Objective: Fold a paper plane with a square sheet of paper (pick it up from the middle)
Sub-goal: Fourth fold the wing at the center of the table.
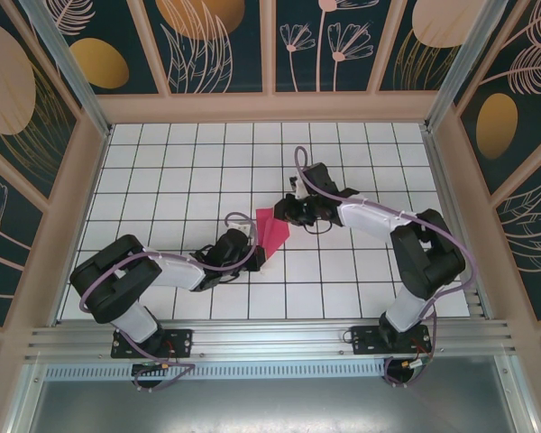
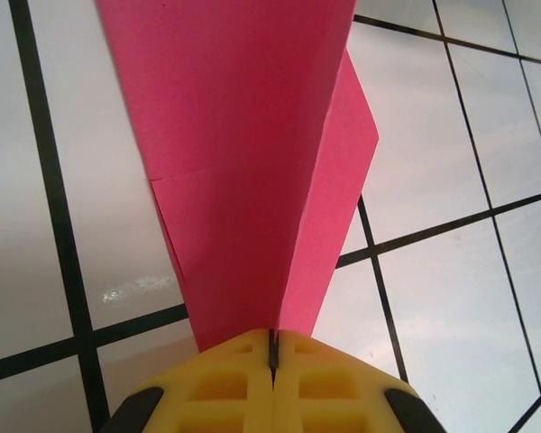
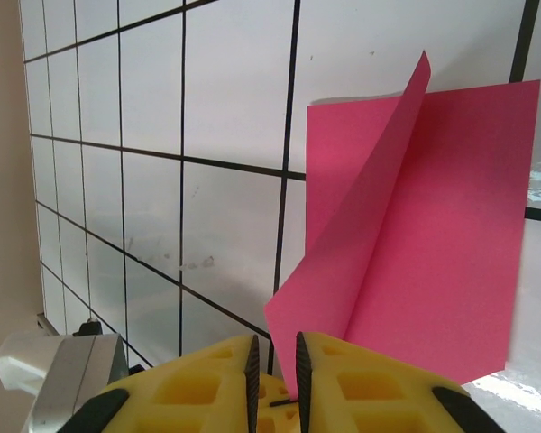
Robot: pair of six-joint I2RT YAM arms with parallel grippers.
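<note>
Standing over a white gridded table (image 1: pixel 162 162) are two robot arms, two grippers and one piece of pink paper (image 1: pixel 272 231). The paper sits near the middle of the table, between the two grippers. It is folded and rises off the surface, tapering to a narrow end at the near side.

The left arm (image 1: pixel 153 271) reaches in from the near left. The left gripper (image 1: pixel 258 257) is clamped tight on the paper's narrow near end. In its wrist view the yellow fingers (image 2: pixel 225 383) meet with no gap, and the paper (image 2: pixel 243 162) fans out from between them, one crease running up its middle.

The right arm (image 1: pixel 388 221) bends in from the near right. The right gripper (image 1: pixel 286 213) sits at the paper's far right edge. In its wrist view the jaws stand narrow, a slim slit between them (image 3: pixel 275 341), and a low corner of the paper (image 3: pixel 433 225) sits just above the fingertips. Whether they touch it, I cannot tell.

Patterned walls (image 1: pixel 216 45) close the table on the left, far and right sides, and a metal rail (image 1: pixel 270 338) runs along the near edge. Bare tiles lie on the far side and far left of the paper.
</note>
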